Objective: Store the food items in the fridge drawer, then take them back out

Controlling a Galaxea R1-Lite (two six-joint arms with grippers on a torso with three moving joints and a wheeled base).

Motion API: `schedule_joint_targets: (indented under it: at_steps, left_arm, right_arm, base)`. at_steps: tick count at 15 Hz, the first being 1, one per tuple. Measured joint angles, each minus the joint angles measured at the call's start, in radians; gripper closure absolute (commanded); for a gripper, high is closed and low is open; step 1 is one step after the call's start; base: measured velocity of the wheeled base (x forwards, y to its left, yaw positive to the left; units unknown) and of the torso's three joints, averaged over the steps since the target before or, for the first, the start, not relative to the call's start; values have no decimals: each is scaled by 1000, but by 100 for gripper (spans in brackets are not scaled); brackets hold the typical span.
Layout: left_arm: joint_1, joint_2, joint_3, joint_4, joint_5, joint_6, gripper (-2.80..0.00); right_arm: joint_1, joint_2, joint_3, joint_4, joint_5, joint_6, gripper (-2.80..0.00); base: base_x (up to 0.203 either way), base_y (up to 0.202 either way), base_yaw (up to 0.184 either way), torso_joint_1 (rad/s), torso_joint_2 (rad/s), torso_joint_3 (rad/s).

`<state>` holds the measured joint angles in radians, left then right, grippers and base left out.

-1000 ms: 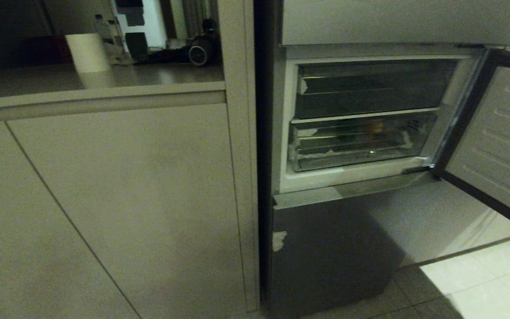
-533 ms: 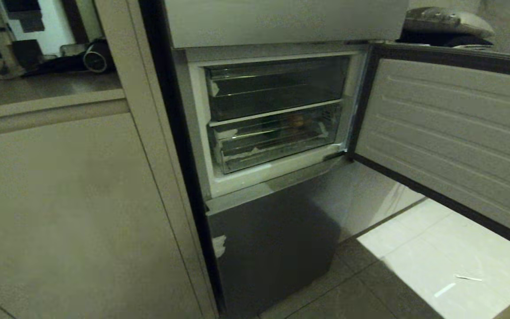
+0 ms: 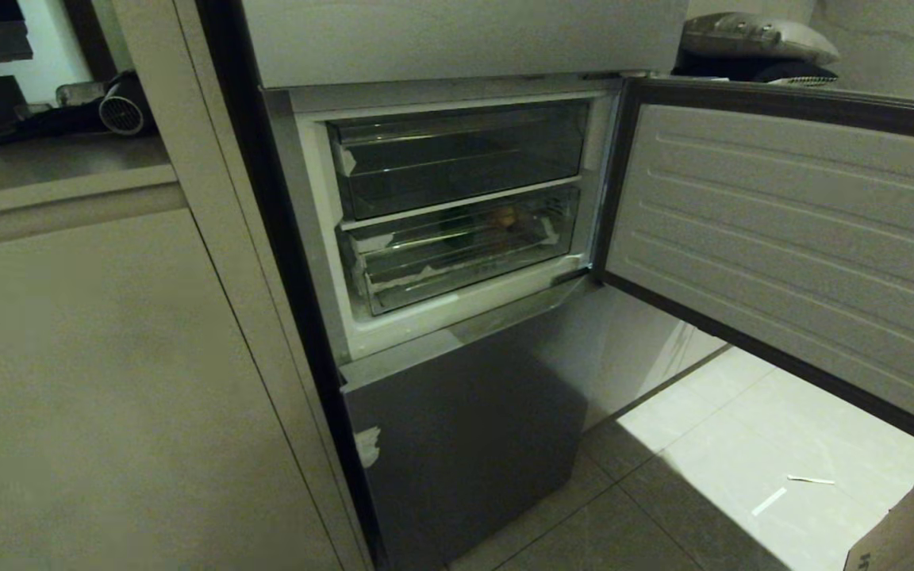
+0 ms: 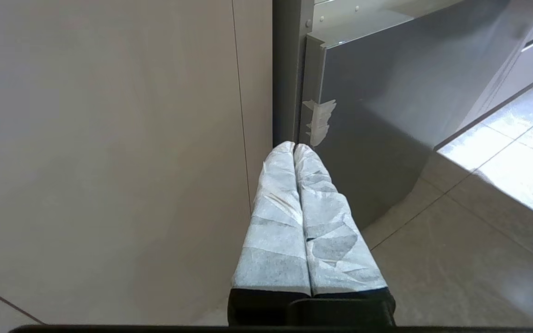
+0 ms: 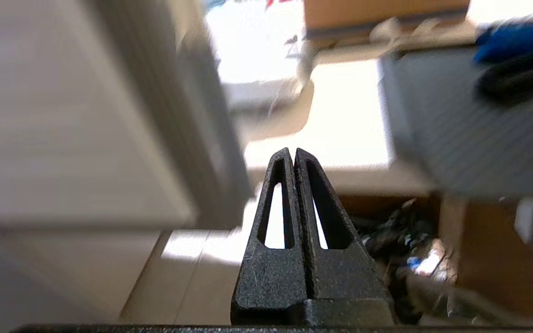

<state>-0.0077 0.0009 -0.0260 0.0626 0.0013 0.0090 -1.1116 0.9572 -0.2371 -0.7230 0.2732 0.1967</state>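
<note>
Black right gripper (image 5: 294,155) jaws pressed together, empty; left gripper (image 4: 294,149) likewise.

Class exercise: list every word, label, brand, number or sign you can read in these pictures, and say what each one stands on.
None can be read in full.
Cardboard box, floor, head view's lower right corner: dark print at its cut-off edge, too little showing to read.
Lower clear drawer: any lettering on its front is too faint to read; white tape scraps carry no text.
Fridge door inner panel: ribs only, no label.
</note>
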Motion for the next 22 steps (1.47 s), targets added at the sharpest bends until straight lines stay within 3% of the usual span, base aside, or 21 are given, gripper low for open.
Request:
schedule_joint_targets:
  at_steps: [7, 12, 16, 22]
  left_arm:
    - [0, 0, 0, 0, 0, 0, 0]
    - [0, 0, 0, 0, 0, 0, 0]
    - [0, 0, 0, 0, 0, 0, 0]
    - [0, 0, 0, 0, 0, 0, 0]
  right_arm:
    - [-27, 265, -282, -5, 9, 53, 0]
    - [-24, 408, -400, -24, 25, 93, 0]
    - [-7, 499, -433, -142, 142, 140, 0]
    - [19, 605, -537, -164, 204, 185, 0]
  base:
    - [0, 0, 0, 0, 0, 0]
    - [0, 0, 0, 0, 0, 0]
    - [0, 0, 0, 0, 0, 0]
    - [0, 0, 0, 0, 0, 0]
